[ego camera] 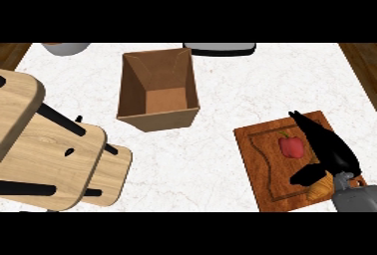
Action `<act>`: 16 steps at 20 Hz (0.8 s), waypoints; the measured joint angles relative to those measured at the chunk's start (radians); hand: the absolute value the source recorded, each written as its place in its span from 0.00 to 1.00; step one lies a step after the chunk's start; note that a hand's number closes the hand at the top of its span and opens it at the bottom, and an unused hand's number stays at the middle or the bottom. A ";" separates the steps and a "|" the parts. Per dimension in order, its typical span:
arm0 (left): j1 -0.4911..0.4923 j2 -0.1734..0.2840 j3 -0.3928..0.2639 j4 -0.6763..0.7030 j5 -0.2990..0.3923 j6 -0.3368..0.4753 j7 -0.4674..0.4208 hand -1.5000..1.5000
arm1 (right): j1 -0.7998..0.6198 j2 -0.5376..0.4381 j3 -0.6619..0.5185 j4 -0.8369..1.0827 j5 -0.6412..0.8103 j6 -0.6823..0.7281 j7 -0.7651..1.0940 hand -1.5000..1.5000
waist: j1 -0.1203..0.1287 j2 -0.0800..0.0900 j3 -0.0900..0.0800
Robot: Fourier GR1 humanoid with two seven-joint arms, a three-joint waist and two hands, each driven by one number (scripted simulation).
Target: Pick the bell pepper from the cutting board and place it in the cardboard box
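Pepper (glossy red) on grooved board

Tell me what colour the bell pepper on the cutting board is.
Red, seen in the head view: bell pepper.

— Route from cutting board to cardboard box?
— Bare counter between them; box mouth open. Wooden tiered shelf stands at the left, off that path.
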State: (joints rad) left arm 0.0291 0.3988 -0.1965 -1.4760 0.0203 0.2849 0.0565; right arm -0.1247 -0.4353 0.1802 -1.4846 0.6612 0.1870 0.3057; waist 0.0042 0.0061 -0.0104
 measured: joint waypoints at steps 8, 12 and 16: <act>-0.013 -0.032 0.031 0.024 -0.035 -0.026 -0.014 0.50 | -0.031 0.040 -0.011 0.091 0.051 0.007 -0.037 1.00 | 0.001 -0.001 0.002; 0.005 -0.037 0.041 -0.003 -0.047 -0.040 0.006 0.50 | -0.035 0.060 -0.012 0.124 0.088 -0.028 -0.075 1.00 | 0.001 -0.003 -0.002; -0.001 -0.037 0.056 0.004 -0.042 -0.057 0.005 0.50 | -0.023 0.048 -0.020 0.140 0.160 -0.140 -0.122 1.00 | 0.000 -0.005 -0.002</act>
State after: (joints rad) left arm 0.0278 0.3613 -0.1409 -1.4719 -0.0217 0.2275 0.0612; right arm -0.1478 -0.3869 0.1602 -1.3447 0.8217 0.0467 0.1835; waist 0.0042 0.0016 -0.0129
